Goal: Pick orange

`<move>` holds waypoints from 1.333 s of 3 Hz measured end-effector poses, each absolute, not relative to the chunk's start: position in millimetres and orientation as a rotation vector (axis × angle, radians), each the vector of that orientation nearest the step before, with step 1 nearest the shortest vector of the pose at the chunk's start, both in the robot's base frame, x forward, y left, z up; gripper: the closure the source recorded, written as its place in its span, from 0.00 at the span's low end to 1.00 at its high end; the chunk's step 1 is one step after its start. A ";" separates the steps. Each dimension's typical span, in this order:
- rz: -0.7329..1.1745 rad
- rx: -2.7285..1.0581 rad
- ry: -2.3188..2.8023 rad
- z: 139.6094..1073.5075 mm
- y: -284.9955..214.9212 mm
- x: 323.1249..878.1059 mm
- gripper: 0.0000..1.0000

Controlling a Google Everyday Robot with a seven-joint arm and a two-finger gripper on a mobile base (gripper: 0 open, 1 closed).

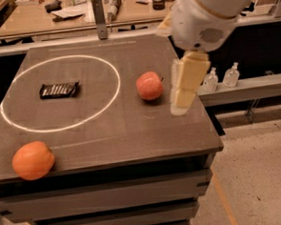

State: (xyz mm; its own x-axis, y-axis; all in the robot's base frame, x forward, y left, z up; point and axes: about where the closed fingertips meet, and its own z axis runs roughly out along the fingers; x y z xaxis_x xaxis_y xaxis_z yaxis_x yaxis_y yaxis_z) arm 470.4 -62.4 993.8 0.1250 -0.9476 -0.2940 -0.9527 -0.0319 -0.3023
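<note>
Gripper (184, 90) hung point-down over table (132, 134) beside apple (150, 85), open, exact grip width impossible to tell, likely staged for a reach to orange (32, 160), well apart at near-left corner

Your orange (32, 160) lies well apart from the tool (181, 100), far to its left in your view and nearer the camera. It rests on the dark surface (132, 129) by the front left corner, close to the front edge and outside the white ring. It is round and slightly flattened, evenly bright orange, with smooth matte skin. It sits still on its own, and nothing touches it. The tool hangs above the right side of the surface, pointing down, well away from the fruit.
</note>
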 end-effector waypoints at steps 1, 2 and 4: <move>0.086 -2.112 1.683 986.4 8.6 467.1 0.00; 0.200 -2.200 1.571 964.8 65.3 464.8 0.00; 0.496 -2.302 1.380 919.1 147.2 439.3 0.00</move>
State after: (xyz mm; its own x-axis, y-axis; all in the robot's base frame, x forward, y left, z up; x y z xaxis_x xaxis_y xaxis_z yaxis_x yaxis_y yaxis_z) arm 439.3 147.2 919.1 0.4466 -0.7446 -0.4961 -0.8901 -0.4261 -0.1617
